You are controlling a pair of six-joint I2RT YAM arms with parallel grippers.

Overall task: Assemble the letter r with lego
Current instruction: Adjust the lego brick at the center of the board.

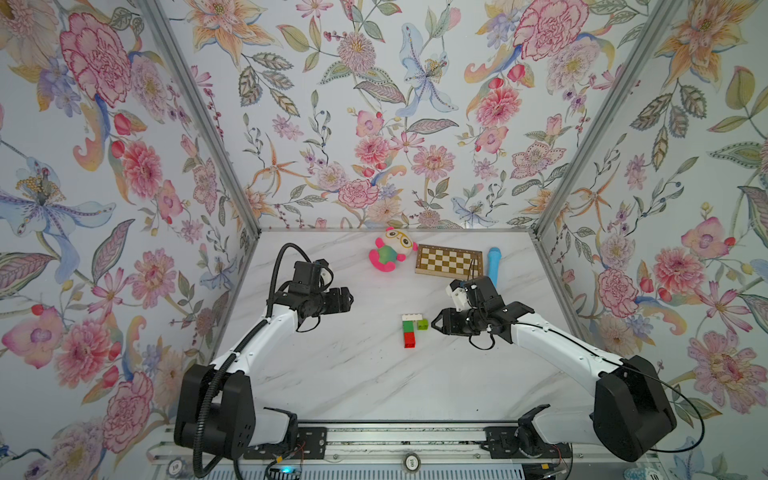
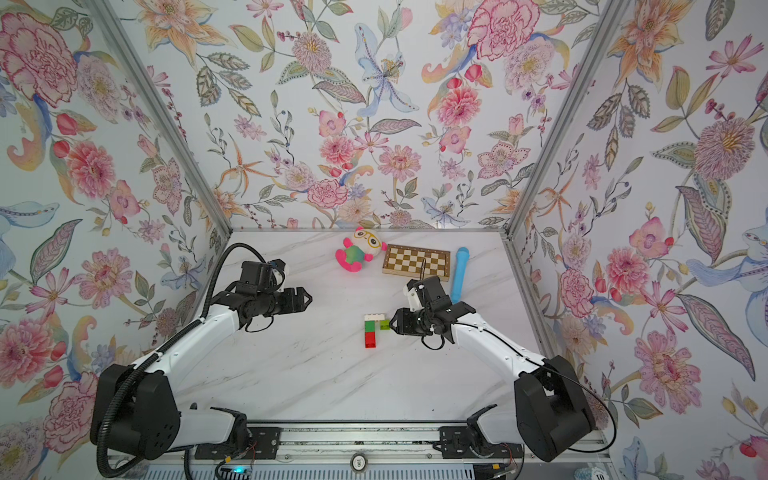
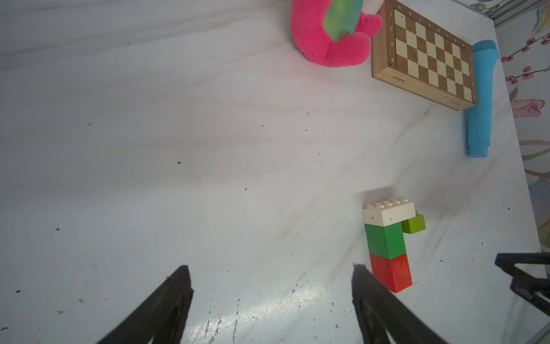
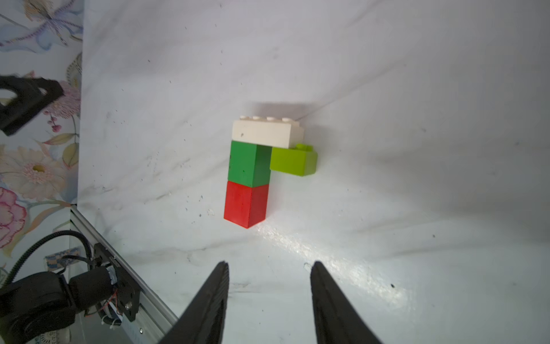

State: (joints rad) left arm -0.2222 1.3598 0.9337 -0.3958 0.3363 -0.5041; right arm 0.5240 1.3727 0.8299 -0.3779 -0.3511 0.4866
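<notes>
Here's the letter r (image 1: pixel 411 330), flat on the table (image 1: pixel 340 374), right of centre, near side of the chessboard (image 1: pixel 449 261). The cream-white brick (image 4: pixel 265 134) caps the far end, the dark green brick (image 4: pixel 248 163) and red brick (image 4: pixel 245 204) make the stem, and the lime brick (image 4: pixel 293 162) juts right. The left gripper (image 3: pixel 270 266) hovers well left, jaws wide and empty. The right gripper (image 4: pixel 270 263) is just right of the lime brick, jaws parted, gripping nothing. Only the left stands off; the right is moving beside the letter, its jaws closing.

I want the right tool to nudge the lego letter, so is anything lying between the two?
Nothing visible does. Only bare table lies between the right tool and the lego letter. The plush toy, chessboard and blue microphone lie farther back, out of the way.
</notes>
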